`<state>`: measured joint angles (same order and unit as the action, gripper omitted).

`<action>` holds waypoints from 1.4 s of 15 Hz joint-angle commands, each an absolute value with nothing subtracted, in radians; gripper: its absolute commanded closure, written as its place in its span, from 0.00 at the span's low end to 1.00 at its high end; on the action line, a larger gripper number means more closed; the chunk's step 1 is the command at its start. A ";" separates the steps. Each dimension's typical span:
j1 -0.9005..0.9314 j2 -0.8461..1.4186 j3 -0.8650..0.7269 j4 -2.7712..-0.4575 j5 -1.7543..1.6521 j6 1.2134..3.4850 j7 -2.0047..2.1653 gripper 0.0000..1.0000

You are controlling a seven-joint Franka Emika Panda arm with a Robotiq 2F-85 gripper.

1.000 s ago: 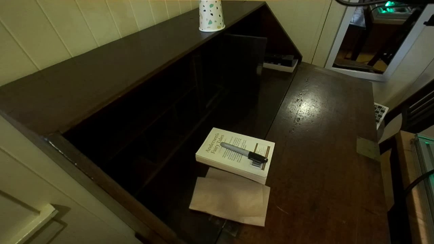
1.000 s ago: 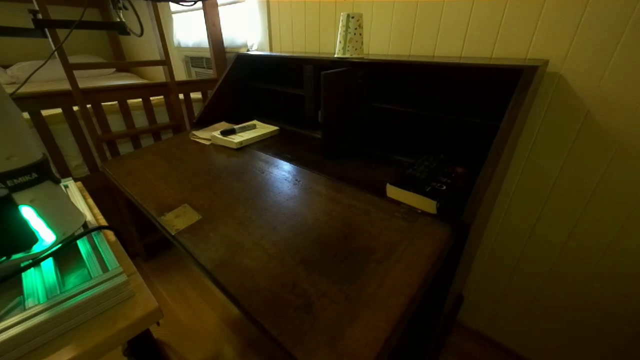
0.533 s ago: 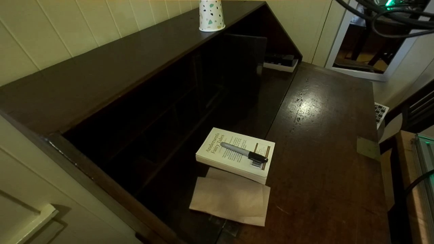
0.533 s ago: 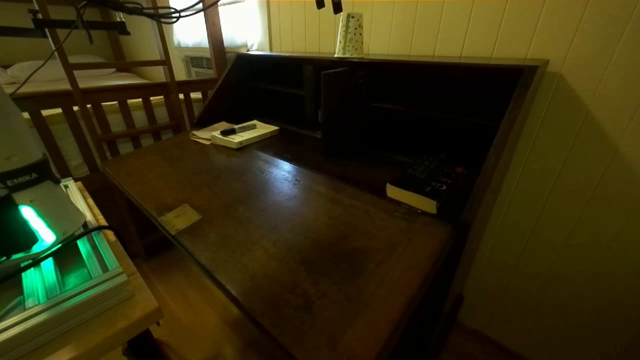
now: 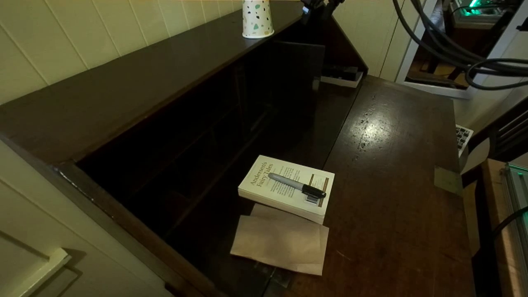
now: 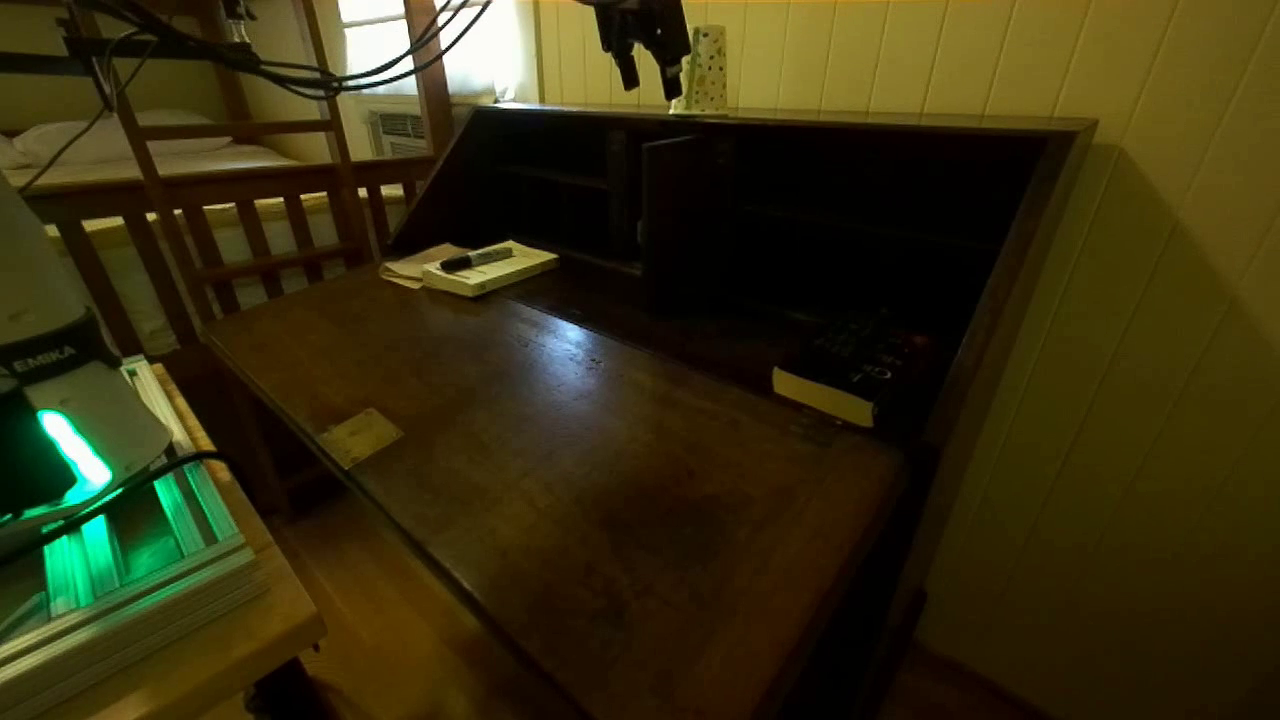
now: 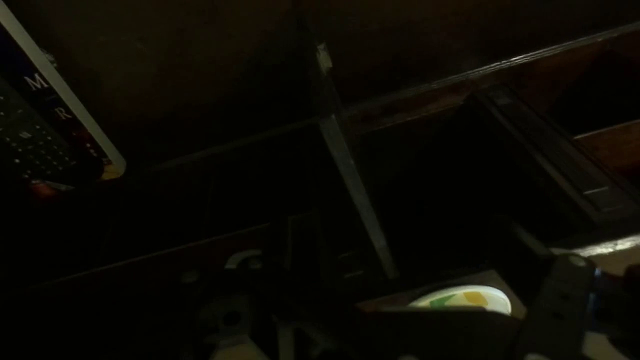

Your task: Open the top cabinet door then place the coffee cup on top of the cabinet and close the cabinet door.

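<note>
At the top of both exterior views, a black pincer [image 6: 652,92], spread wide, with only air between its fingers [image 6: 628,75]. Fingertips downward and slightly slanted, higher than the open door [image 5: 297,72] and near the front edge of the cabinet [image 5: 156,74]. Near but apart from the pincer, a white speckled cup [image 5: 258,20], upside down on the cabinet's flat plank top, wide rim at the bottom. Underneath, dark shelves [image 6: 560,180] deep in shadow and, at one end, a thick black book [image 6: 845,365]. Lower and farther out, a brown, scuffed bench [image 6: 560,480] with a bright patch of shine and a metal plate [image 6: 360,437] at the front edge. Toward one end, a pale book [image 5: 280,194], a marker [image 5: 291,182] on top, brown paper [image 5: 276,243] at its edge. Behind, a cream panelled wall [image 6: 900,55]; to the side, a bunk bed [image 6: 290,180] and a bright window [image 6: 490,65]. Apart from the bench, on a wooden stand [image 6: 270,620], the upright base of the arm [image 6: 40,270], a green light [image 6: 75,450] low on it; higher, looped cables [image 6: 300,82].
</note>
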<state>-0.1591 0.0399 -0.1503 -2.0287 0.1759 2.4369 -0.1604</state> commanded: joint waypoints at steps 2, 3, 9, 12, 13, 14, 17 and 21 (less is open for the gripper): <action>-0.163 0.081 -0.138 -2.083 0.228 2.559 -0.256 0.00; -0.163 0.089 -0.133 -2.087 0.237 2.562 -0.267 0.00; -0.171 0.122 -0.106 -2.089 0.289 2.563 -0.316 0.00; -0.176 0.117 -0.076 -2.085 0.420 2.539 -0.366 0.00; -0.176 0.118 -0.066 -2.083 0.470 2.537 -0.394 0.00; -0.176 0.118 -0.053 -2.078 0.535 2.529 -0.430 0.00; -0.172 0.123 -0.019 -2.055 0.712 2.474 -0.534 0.00; -0.156 0.124 -0.006 -2.029 0.828 2.370 -0.608 0.00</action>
<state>-0.1549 0.1263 -0.0131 -2.0583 0.7443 2.4524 -0.5473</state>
